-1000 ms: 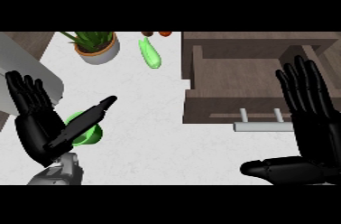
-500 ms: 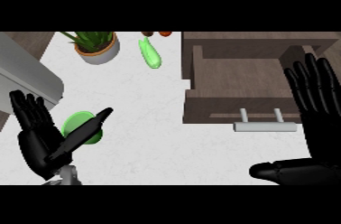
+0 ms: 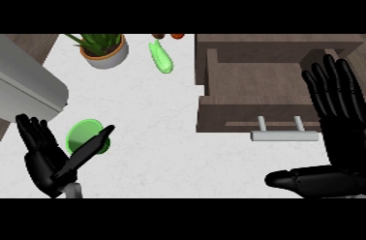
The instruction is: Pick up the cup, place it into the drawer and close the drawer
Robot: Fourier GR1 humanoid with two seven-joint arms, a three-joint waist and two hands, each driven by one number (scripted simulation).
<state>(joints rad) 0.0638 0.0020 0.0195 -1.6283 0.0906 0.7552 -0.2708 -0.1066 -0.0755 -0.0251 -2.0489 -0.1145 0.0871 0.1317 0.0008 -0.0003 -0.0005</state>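
From my remote station I record the left hand [image 3: 50, 159] at the lower left, fingers straight and spread, holding nothing. The green cup [image 3: 87, 136] stands on the white counter [image 3: 157, 137] just beyond that hand's thumb, partly hidden by it; I cannot tell whether they touch. The right hand [image 3: 336, 137] shows at the right edge, fingers straight and pointing up, thumb extended toward the left, likewise holding nothing. The open wooden drawer [image 3: 257, 89] lies directly left of the right hand's fingers, and its pale handle [image 3: 283, 134] sits just left of that palm. Far ahead of the left hand I note a potted plant [image 3: 103, 49] and, beside it, a pale green vegetable [image 3: 161, 57].
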